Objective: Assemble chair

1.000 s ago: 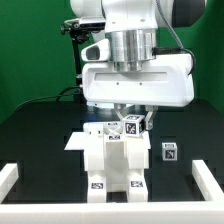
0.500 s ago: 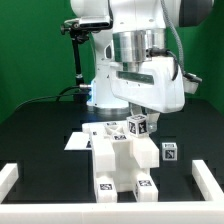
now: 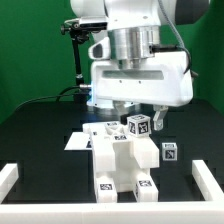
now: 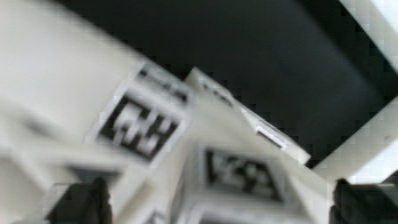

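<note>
The chair is a partly built stack of matte white blocks with black-and-white tags, standing at the front middle of the black table. A tagged white block sits at its top. My gripper hangs straight over that block, with its dark fingers spread to either side and wider than the block. In the blurred wrist view the gripper straddles tagged white parts, with one finger at each side. A small loose tagged piece lies to the exterior view's right of the chair.
A low white border rail runs round the table's front and sides. The marker board lies flat at the exterior view's left of the chair. A camera stand rises at the back before the green wall.
The hand twisted to one side half a second ago and has turned back square. The top block shifted slightly to the exterior view's right in the first turn and has stayed put since.
</note>
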Available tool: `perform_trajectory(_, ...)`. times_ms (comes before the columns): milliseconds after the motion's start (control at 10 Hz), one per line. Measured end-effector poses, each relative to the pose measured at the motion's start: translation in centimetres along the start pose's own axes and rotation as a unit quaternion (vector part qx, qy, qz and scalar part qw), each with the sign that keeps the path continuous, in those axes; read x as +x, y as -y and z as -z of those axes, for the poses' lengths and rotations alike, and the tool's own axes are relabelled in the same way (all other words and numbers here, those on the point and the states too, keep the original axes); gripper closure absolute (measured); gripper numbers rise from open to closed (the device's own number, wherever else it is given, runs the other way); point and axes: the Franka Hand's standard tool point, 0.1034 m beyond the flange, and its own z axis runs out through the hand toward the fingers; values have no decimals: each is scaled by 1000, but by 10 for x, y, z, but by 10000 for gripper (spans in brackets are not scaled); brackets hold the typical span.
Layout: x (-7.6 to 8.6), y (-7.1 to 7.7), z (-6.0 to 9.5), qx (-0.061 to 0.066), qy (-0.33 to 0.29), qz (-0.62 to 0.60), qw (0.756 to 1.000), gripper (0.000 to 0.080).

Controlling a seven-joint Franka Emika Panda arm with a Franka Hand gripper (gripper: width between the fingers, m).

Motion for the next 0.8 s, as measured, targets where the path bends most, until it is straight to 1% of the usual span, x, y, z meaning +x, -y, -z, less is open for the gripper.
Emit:
perform_trajectory(100,-3,2,-1,-1,2,35,999,152)
perform_trajectory(400,-2,0,-2,-2,2,113,994,150)
perform_trajectory(500,-2,2,-4,-11,0,214,977,150)
perform_trajectory(600,-7,4,-9,-16,6,288,958,150)
perform_trajectory(700,-10,4,-9,-18,15,364,931,150)
perform_trajectory(800,-10,4,-9,-17,15,353,935,150)
